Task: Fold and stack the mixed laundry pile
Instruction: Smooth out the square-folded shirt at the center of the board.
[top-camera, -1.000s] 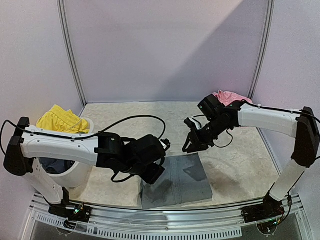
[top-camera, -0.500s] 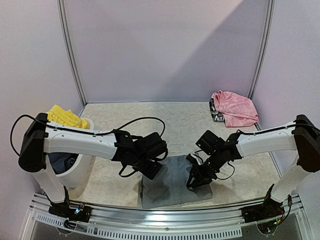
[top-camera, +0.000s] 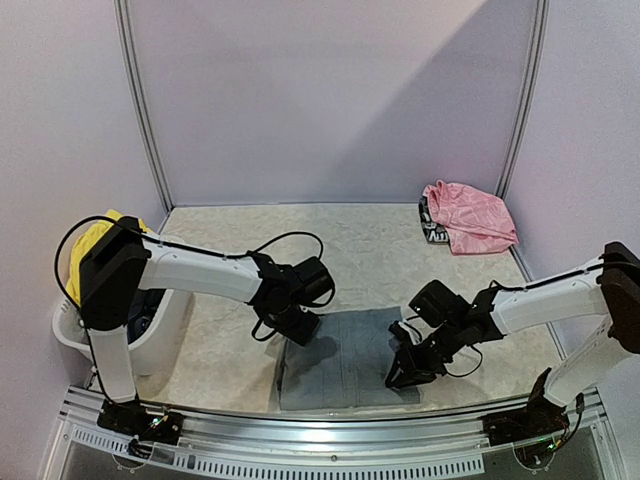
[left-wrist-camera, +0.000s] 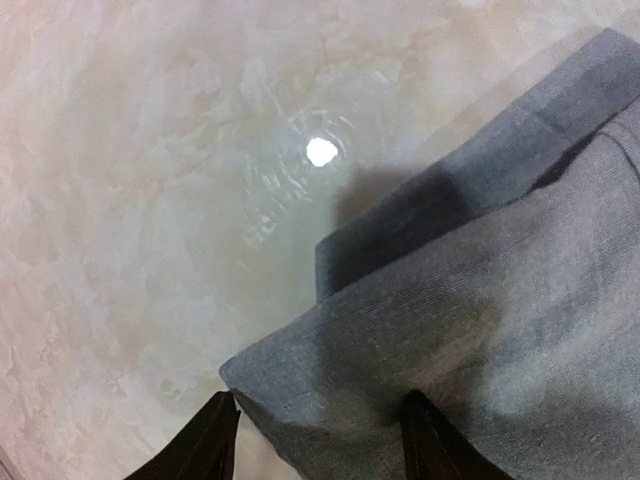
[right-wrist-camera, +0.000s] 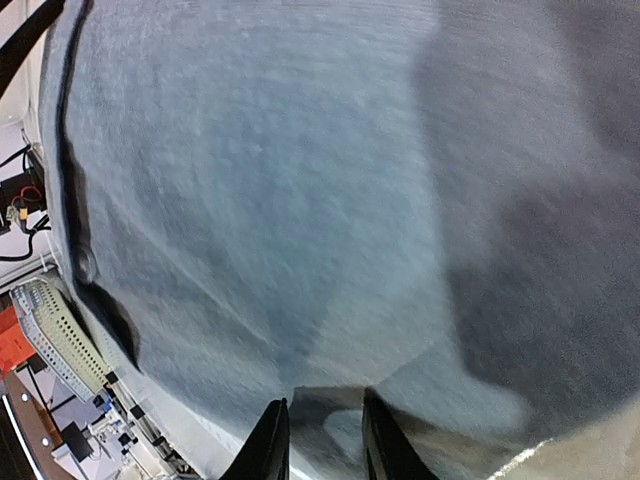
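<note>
Although several garments lie about the desk (top-camera: 230, 360), the coming move turns on the grey shirt alone. At far left, the yellow shorts (top-camera: 88, 248) show above the white tub (top-camera: 62, 333), partly masked by the left arm and well apart from either tool.

Next, the left tool (top-camera: 300, 327) sits at the far-left corner of the grey shirt (top-camera: 345, 365). Its wrist view shows the fingers (left-wrist-camera: 212, 445) about half open. The layered corner lies between them and the cloth runs away to the right. Whether those fingers touch the cloth is cut off by the frame edge.

The shirt lies as a folded slab near the front edge of the desk, between the two arms, with its sides about square to that edge. Its long axis appears to run left to right (a judgement only, since the slab is close to square).

The right tool (top-camera: 405, 372) is low over the shirt's near-right margin. Its wrist view shows the fingers (right-wrist-camera: 272, 445) set narrowly, with a cloth edge between them. I cannot tell whether they pinch it (the view is blurred).

Each arm is nearer its own side of the shirt. At far right, the pink piece (top-camera: 470, 218) lies by the back corner, well apart from both tools.
</note>
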